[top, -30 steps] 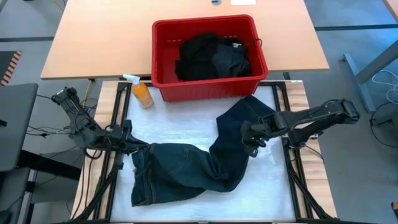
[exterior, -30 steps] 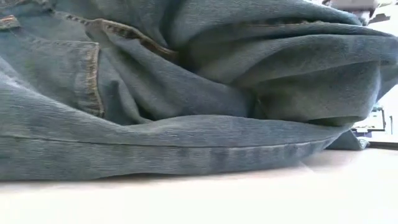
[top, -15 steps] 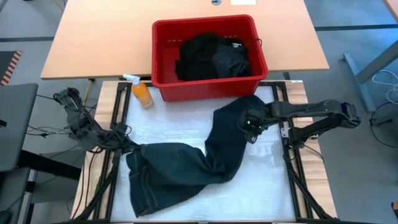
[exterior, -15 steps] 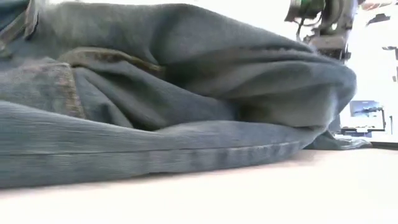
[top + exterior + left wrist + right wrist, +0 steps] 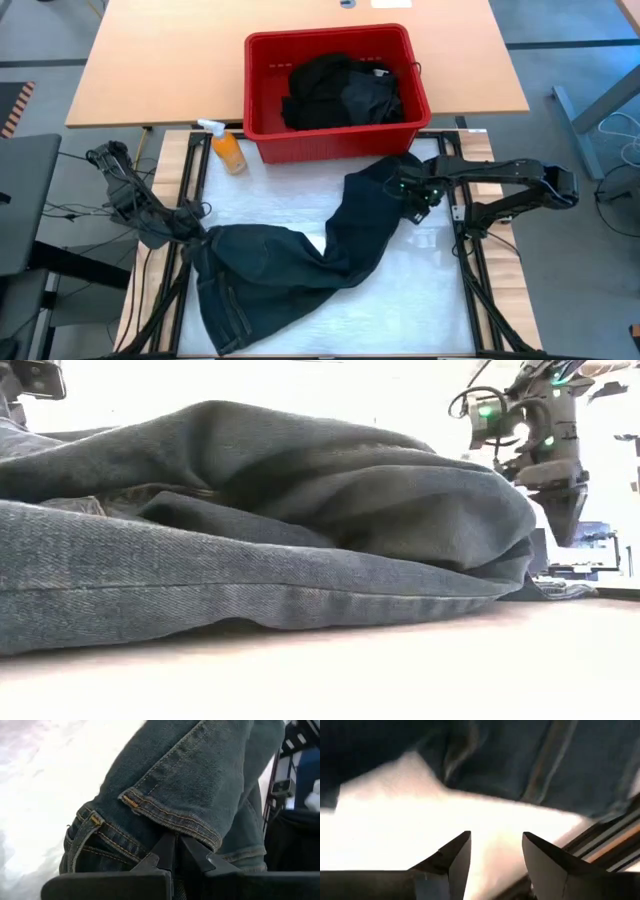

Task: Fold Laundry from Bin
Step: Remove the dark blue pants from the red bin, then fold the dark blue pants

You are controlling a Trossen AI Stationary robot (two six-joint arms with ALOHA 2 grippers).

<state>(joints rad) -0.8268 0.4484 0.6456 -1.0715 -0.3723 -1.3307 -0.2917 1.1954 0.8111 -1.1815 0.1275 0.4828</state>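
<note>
While gripped at its waistband by the closed left hand, jeans just beside the open, empty right hand.

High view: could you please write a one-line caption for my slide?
Left gripper shut on jeans spread on the table; right gripper, jaws open, beside the jeans' far end, before the red bin.
</note>
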